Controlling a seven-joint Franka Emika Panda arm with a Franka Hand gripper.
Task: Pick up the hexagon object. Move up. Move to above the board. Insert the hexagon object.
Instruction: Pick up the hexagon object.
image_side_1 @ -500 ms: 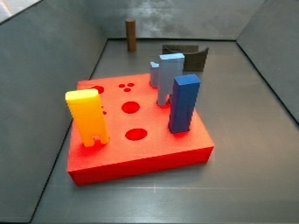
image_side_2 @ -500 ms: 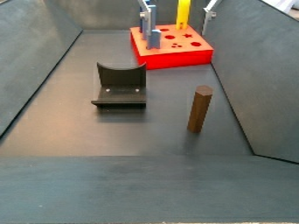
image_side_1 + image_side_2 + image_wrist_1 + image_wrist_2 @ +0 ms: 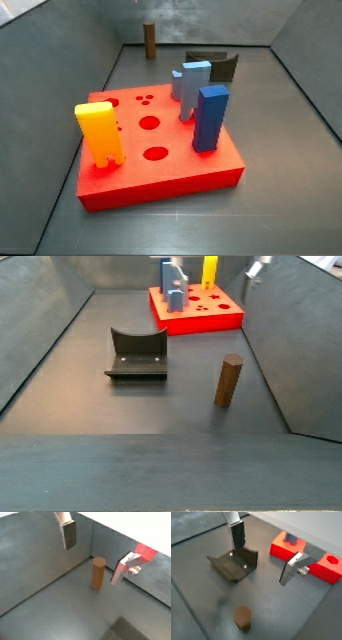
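Hexagon object (image 3: 230, 380) stands upright and alone on the grey counter (image 3: 160, 406), right of centre in a side view, well apart from the red board (image 3: 201, 314) at the top of that frame. In both wrist views the hand (image 3: 93, 549) hovers above with its silver fingers (image 3: 69, 534) spread wide and nothing between them; the brown peg stands low between them in a wrist view (image 3: 98, 573) and lies near the lower edge in the other wrist picture (image 3: 243, 618). Both wrist pictures show the dark fixture (image 3: 235, 563) under the hand. A side view (image 3: 151, 40) shows the peg far back, behind the board's yellow peg (image 3: 99, 133) and blue peg (image 3: 210, 118).
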